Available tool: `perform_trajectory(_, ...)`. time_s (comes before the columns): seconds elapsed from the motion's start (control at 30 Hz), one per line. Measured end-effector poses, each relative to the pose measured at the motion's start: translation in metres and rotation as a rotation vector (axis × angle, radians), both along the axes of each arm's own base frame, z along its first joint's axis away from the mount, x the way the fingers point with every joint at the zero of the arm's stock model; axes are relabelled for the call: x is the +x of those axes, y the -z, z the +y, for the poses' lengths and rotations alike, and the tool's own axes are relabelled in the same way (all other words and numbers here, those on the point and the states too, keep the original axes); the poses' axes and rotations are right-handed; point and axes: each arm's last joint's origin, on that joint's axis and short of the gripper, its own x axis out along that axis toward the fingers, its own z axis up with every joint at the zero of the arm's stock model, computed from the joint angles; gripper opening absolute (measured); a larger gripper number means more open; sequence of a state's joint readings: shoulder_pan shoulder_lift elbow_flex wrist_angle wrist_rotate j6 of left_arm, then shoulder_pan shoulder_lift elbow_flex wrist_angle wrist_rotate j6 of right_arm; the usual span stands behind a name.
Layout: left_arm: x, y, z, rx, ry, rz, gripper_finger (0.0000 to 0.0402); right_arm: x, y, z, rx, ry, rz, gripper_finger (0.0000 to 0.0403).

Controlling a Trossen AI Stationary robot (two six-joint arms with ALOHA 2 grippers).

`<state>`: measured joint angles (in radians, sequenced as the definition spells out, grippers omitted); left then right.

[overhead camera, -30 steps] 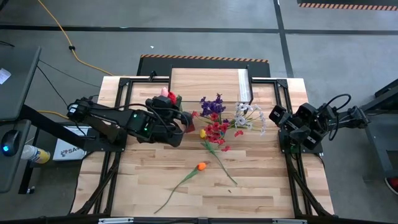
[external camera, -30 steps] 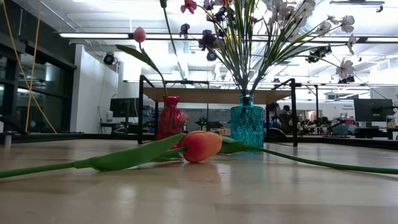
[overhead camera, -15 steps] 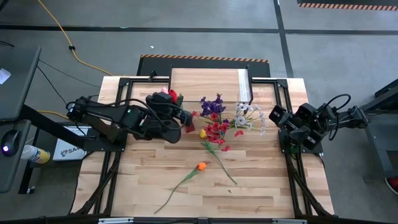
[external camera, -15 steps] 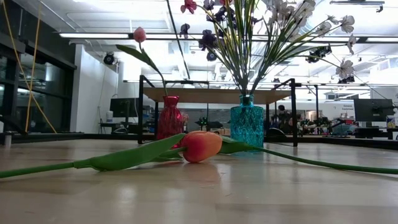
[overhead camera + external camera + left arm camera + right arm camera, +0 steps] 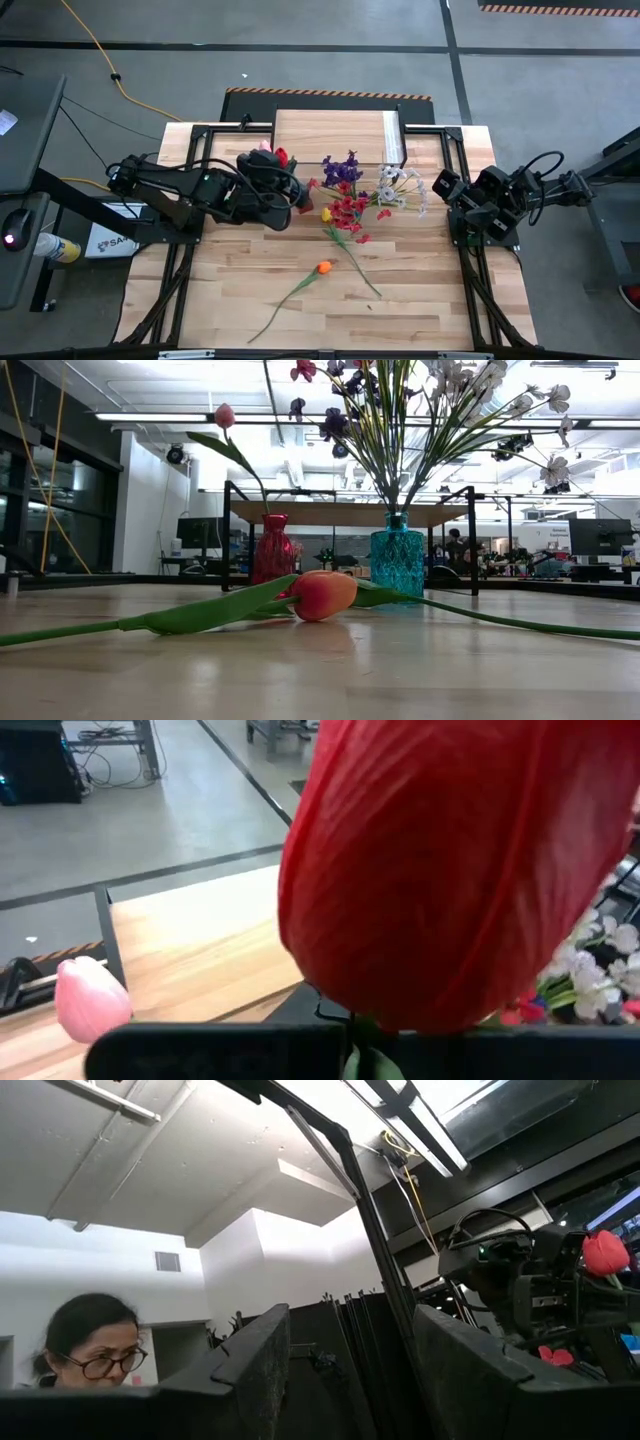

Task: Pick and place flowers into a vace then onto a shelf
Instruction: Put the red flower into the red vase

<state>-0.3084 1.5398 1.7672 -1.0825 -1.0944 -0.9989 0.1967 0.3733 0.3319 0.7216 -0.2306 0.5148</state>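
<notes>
A red tulip (image 5: 281,157) is up in the air with my left gripper (image 5: 283,172) shut on it, over the red vase (image 5: 273,550). That vase holds a pink tulip (image 5: 224,415), beside the red bloom (image 5: 450,870) in the left wrist view. A blue vase (image 5: 397,560) carries purple, white and red sprays (image 5: 350,190). An orange tulip (image 5: 323,267) lies flat on the table near its front. The shelf (image 5: 335,135) stands at the far edge. At the table's right edge my right gripper (image 5: 350,1380) is open and points up into the room. My left gripper pinches the red tulip's green stem (image 5: 352,1060) just under the bloom, between its two fingers. The bloom stands past the fingers, lifted clear of the table. The thin stem (image 5: 270,400) hangs down toward the red vase; I cannot tell where its lower end is.
The shelf's black legs (image 5: 228,530) stand behind the two vases. Bare planks (image 5: 420,290) lie at the front right of the table. A person (image 5: 90,1340) shows in the room beyond, in the right wrist view.
My left gripper has risen a little with the red tulip and turned its wrist; the bloom has shifted slightly toward the table's right. In the low view the hanging stem has swung sideways and back.
</notes>
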Motion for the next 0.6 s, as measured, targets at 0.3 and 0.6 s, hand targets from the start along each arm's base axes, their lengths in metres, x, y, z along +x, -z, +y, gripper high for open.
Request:
perform_trajectory(0.3,-0.008,-0.001,0.003,0.002,-0.003,0.028,0.0036,0.0,0.0,0.0,0.0,0.0,0.0,0.0205)
perform_trajectory(0.6,-0.013,-0.001,0.004,0.018,-0.019,0.048,0.0027,0.0,0.001,0.0,-0.001,0.0,0.006,0.0205)
